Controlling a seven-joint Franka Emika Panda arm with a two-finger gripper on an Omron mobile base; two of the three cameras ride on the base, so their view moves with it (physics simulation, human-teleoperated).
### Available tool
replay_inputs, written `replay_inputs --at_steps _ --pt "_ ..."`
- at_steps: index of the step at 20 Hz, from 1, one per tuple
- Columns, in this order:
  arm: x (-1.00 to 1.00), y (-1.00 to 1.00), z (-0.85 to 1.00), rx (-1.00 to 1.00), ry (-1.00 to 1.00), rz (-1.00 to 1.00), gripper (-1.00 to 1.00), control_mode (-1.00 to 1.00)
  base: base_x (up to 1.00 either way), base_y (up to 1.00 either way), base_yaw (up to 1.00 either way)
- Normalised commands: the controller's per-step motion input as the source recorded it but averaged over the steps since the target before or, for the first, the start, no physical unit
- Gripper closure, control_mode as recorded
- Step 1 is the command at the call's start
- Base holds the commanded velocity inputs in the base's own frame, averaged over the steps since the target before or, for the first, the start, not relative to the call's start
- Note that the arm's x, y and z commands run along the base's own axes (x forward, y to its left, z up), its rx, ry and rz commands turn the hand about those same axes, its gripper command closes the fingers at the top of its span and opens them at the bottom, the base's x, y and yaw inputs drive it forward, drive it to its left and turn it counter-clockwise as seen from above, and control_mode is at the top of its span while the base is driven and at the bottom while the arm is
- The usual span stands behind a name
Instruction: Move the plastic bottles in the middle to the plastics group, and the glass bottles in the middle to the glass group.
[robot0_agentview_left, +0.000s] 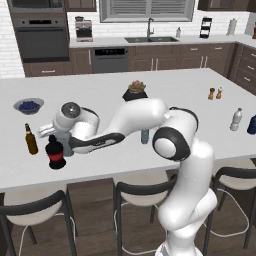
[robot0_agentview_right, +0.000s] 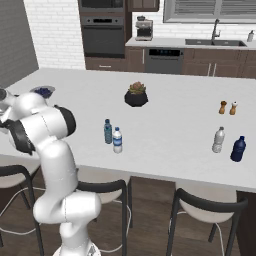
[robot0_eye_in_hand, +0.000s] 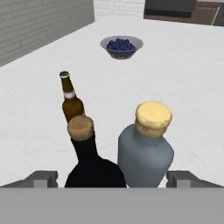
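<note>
Showing no readable writing anywhere: just a red label on the black bottle (robot0_agentview_left: 55, 152) and a white-and-blue one on the clear water bottle (robot0_agentview_right: 117, 140). Standing at the tabletop's (robot0_agentview_left: 165, 85) left front edge, that black bottle, close by the slim brown bottle (robot0_agentview_left: 30, 139) and grey-blue flask (robot0_eye_in_hand: 145, 148). Spreading wide open around black bottle and flask in the hand view, the pincer (robot0_eye_in_hand: 112, 179), gripping nothing. Revealing, from the right base view, the blue-tinted bottle (robot0_agentview_right: 107, 131) mid-tabletop beside the clear one, plus the pale-capped bottle (robot0_agentview_right: 218, 139) and dark blue container (robot0_agentview_right: 238, 149) toward the right front.

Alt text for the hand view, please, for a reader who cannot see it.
Between the open end effector stand a black bulbous glass bottle and a squat grey-blue flask with tan stopper. A slim brown bottle stands behind, and a bowl of blueberries farther off on the white counter.
</note>
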Motion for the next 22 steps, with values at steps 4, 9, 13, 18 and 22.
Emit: replay_inputs --at_steps 4,9,13,18,22 --pt "-0.16 -0.52 0.15 0.00 0.01 0.00 -1.00 -1.00 0.00 0.00 0.00" --pt "-0.32 -0.54 0.29 0.00 0.02 0.00 -1.00 -1.00 0.00 0.00 0.00" --pt "-0.34 -0.69 0.45 0.00 0.14 -0.03 -1.00 -1.00 0.00 0.00 0.00" --pt "-0.16 -0.98 0.35 0.00 0.19 -0.05 -1.00 -1.00 0.00 0.00 0.00" --pt "-0.15 -1.00 0.26 0.00 0.23 -0.07 -1.00 -1.00 0.00 0.00 0.00"
